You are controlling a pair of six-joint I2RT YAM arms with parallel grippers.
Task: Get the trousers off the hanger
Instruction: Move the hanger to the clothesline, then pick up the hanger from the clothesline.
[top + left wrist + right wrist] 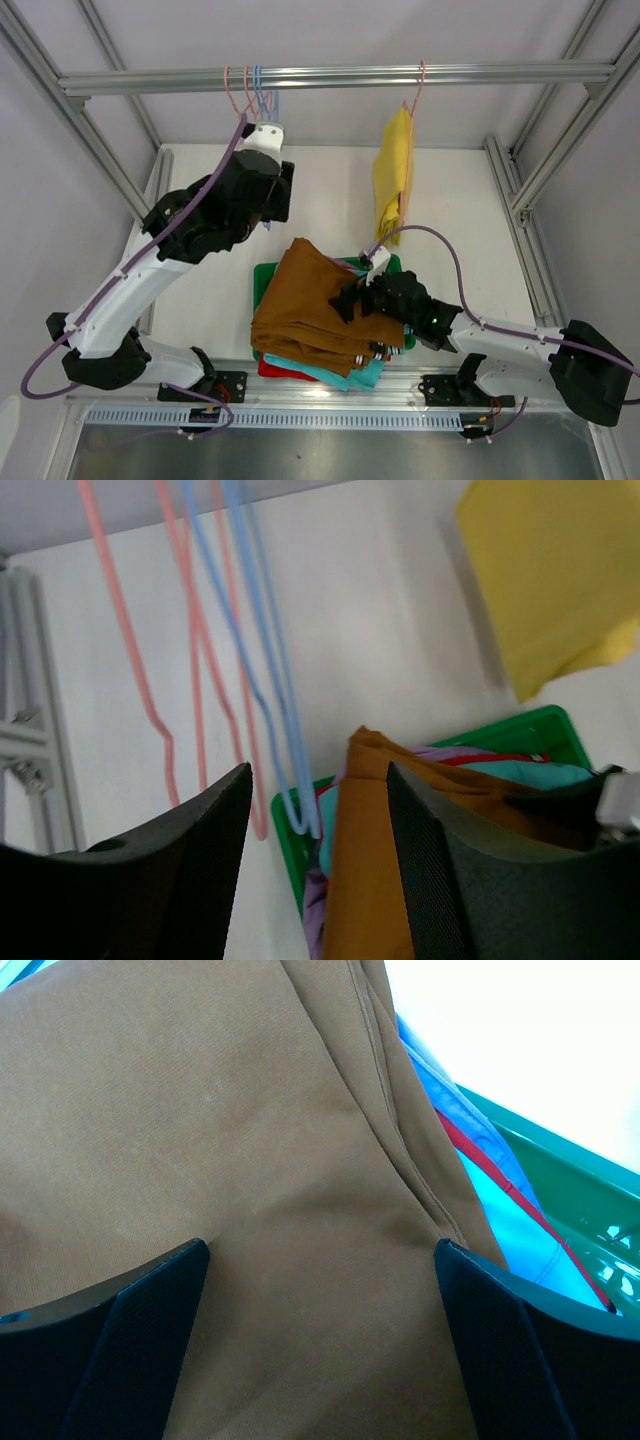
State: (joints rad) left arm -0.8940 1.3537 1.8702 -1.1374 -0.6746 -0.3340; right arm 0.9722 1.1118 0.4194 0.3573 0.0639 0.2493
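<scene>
The yellow trousers (393, 185) hang on a pink hanger (412, 100) at the right of the rail; they also show in the left wrist view (550, 580). The brown trousers (310, 305) lie on top of a pile over teal (365, 375), red (275, 370) and lilac (318, 910) pairs. My right gripper (352, 295) hovers open just over the brown trousers (250, 1160), its jaws wide and empty (320, 1340). My left gripper (280, 195) is open and empty (320, 860) under several empty hangers, a blue hanger (290, 780) showing between its fingers.
The pile rests in a green tray (262, 275) at the table's near middle; its rim shows in the right wrist view (570, 1180). Empty pink and blue hangers (252, 90) hang at the left of the rail (340, 75). Aluminium frame posts (540, 170) stand at both sides.
</scene>
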